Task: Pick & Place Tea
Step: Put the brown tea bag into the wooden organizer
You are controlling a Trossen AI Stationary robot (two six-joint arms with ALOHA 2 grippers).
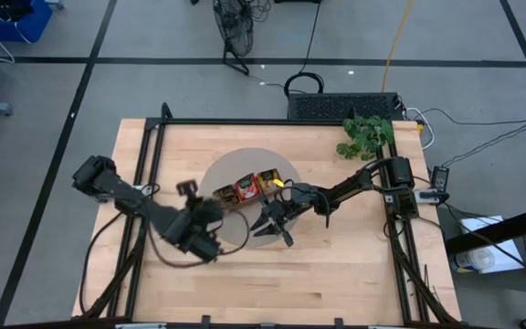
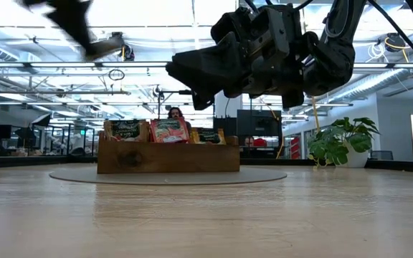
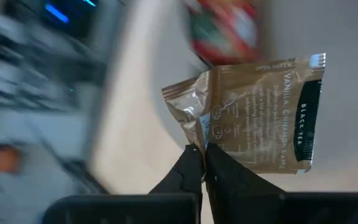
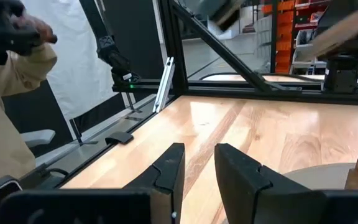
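Note:
My left gripper is shut on a beige tea sachet printed "Vanilla Cinnamon Black Tea". In the high view it hovers at the near left of the wooden tray; its fingers hide the sachet there. The tray rests on a round grey mat, and red, yellow and dark sachets stand upright in its compartments. My right gripper is open and touches nothing. It hangs above the mat's near right edge, just in front of the tray. My left gripper pinches the beige sachet between its two fingers at one crumpled edge, near a corner. The foil is creased beside the fingertips. The rest of the sachet sticks out flat beyond the fingers, lifted clear of the table and the tray.
A black frame borders the table's far and side edges. A potted plant stands at the far right corner. Bare wood lies in front of the mat. A person in a beige sleeve shows beyond the table in the right wrist view.

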